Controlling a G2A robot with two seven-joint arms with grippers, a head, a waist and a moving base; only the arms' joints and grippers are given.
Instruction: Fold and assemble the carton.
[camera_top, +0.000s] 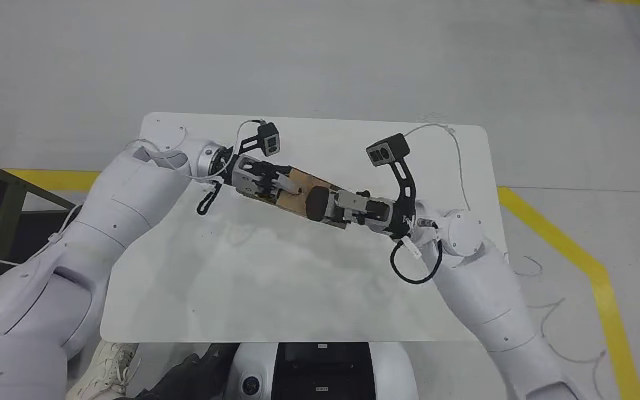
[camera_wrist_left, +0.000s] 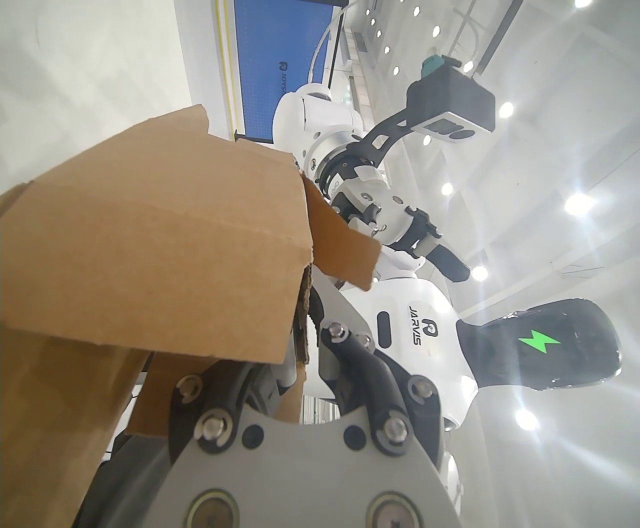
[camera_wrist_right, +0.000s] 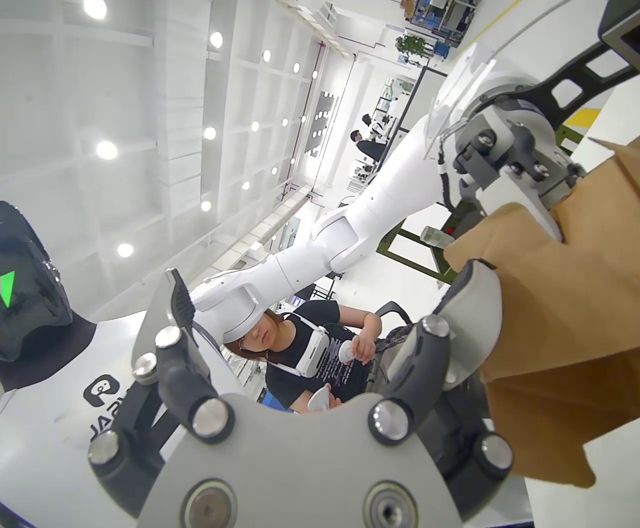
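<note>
A brown cardboard carton (camera_top: 298, 192) hangs above the middle of the white table (camera_top: 300, 290), held between my two arms. My left gripper (camera_top: 262, 180) is at the carton's left end, shut on a panel edge; in the left wrist view the carton (camera_wrist_left: 150, 240) folds over that gripper (camera_wrist_left: 300, 345), with a loose flap sticking out. My right gripper (camera_top: 325, 205) is at the carton's right end. In the right wrist view that gripper (camera_wrist_right: 325, 290) stands open. One of its fingers (camera_wrist_right: 470, 310) rests against the carton (camera_wrist_right: 560, 310), with nothing between the two.
Bare tabletop lies in front of the arms and at the back left (camera_top: 180, 130). A thin cable (camera_top: 462, 160) runs over the back right corner. Yellow floor tape (camera_top: 560, 240) runs past the table's right side.
</note>
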